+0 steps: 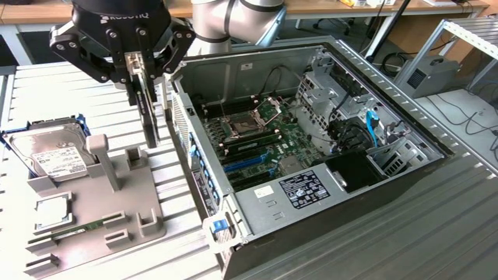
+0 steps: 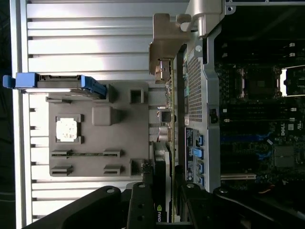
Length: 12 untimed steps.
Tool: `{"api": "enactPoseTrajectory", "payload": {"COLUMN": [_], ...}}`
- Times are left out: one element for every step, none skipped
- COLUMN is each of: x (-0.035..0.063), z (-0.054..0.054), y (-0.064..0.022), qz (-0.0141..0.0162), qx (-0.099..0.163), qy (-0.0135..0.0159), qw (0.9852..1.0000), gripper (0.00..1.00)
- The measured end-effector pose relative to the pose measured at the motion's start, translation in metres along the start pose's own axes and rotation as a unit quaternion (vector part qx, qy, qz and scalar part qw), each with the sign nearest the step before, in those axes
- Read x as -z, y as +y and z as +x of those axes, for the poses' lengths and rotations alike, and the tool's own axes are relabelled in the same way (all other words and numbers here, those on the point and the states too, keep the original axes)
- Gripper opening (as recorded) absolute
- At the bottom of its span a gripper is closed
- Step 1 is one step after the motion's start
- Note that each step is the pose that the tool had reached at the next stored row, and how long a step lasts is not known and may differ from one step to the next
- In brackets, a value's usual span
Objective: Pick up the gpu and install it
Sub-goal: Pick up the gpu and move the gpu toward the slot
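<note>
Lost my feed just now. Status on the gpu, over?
Gripper fingers shut on the gpu, hanging edge-down. Above gray holder, beside open case. Case wall between it and motherboard.

The case lies open on top; its perforated wall stands between the hanging card and the blue slots.

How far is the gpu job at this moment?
Done: the gpu is up off the grey holder. In hand: the gripper grips it upright beside the open case. Left: seating it; the blue slots hold no card.
</note>
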<state>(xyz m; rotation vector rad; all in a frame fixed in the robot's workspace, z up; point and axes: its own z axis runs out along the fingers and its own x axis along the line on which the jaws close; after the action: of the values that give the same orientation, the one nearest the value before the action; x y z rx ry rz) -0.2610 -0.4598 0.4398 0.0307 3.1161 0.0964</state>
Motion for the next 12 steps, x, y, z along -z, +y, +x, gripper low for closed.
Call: {"api": "enactPoseTrajectory", "payload": {"x": [0.0000,-0.0001,-0.0002,-0.0002,-0.0003,-0.0003,-0.0004,-0.0006,-0.0006,-0.0007,-0.0007,-0.0008], "z": [-0.002,-0.004,-0.005,-0.007,-0.010,-0.012,-0.015,-0.017,-0.020,-0.023,-0.026,-0.028], "y": [0.0002,0.0004,0.0006,0.0008,0.0011,0.0013,0.0018,0.0021,0.0023,0.0026,0.0028,0.0031], "qz": [0.0000,0.0000,0.0000,0.0000,0.0000,0.0000,0.0000,0.0000,0.0000,0.0000,0.0000,0.0000], "qx": [0.000,0.000,0.000,0.000,0.000,0.000,0.000,0.000,0.000,0.000,0.000,0.000], "qy": [0.0000,0.0000,0.0000,0.0000,0.0000,0.0000,0.0000,0.0000,0.0000,0.0000,0.0000,0.0000], "qw": [1.0000,1.0000,1.0000,1.0000,1.0000,1.0000,1.0000,1.0000,1.0000,1.0000,1.0000,1.0000], "gripper": [0.27,0.27,0.27,0.27,0.27,0.27,0.27,0.27,0.27,0.27,0.27,0.27]}}
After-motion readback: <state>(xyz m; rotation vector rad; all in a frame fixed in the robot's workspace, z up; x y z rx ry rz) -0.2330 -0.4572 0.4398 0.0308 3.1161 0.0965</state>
